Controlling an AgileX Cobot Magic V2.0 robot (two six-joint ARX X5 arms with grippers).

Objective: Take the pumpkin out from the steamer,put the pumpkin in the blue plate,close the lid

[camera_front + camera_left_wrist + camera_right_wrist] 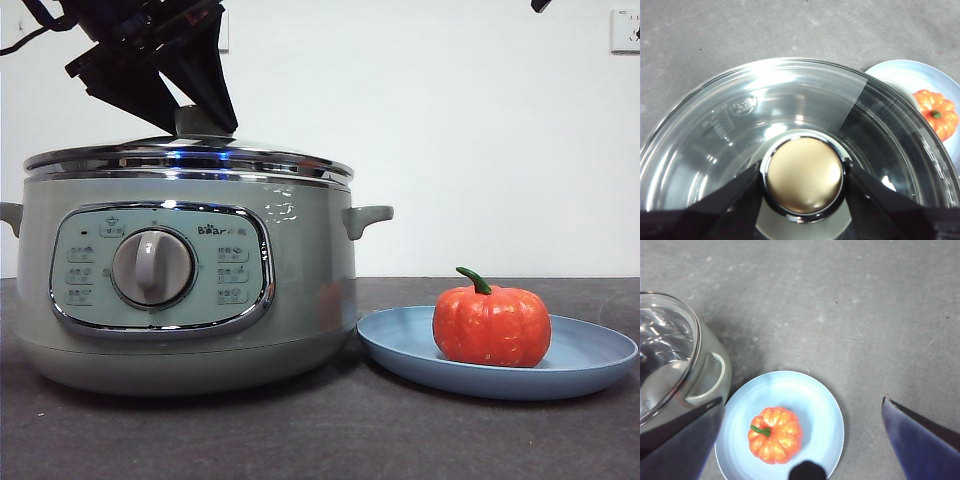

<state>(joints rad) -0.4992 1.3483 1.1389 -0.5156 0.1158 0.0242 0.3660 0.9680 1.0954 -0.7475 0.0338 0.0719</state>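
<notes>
Two steps look done: the pumpkin [491, 326] sits in the plate [597, 360] at the front view's lower right, while the lid [190, 160] rests on the steamer [300, 290] at left, its knob [804, 175] pinched by the left hand [802, 175]. Best now to spread that hand and lift straight up, so the lid is not dragged askew. Whether the rim seats all round is hidden behind; the right hand [802, 440] hangs spread above the plate.

Steamer [190, 290] at the table's [330, 440] left in the front view, lid [190, 160] seated on its rim, left gripper [804, 181] over the lid's knob [804, 175], blue plate [590, 365] just right of the steamer, pumpkin [491, 325] upright on it
</notes>
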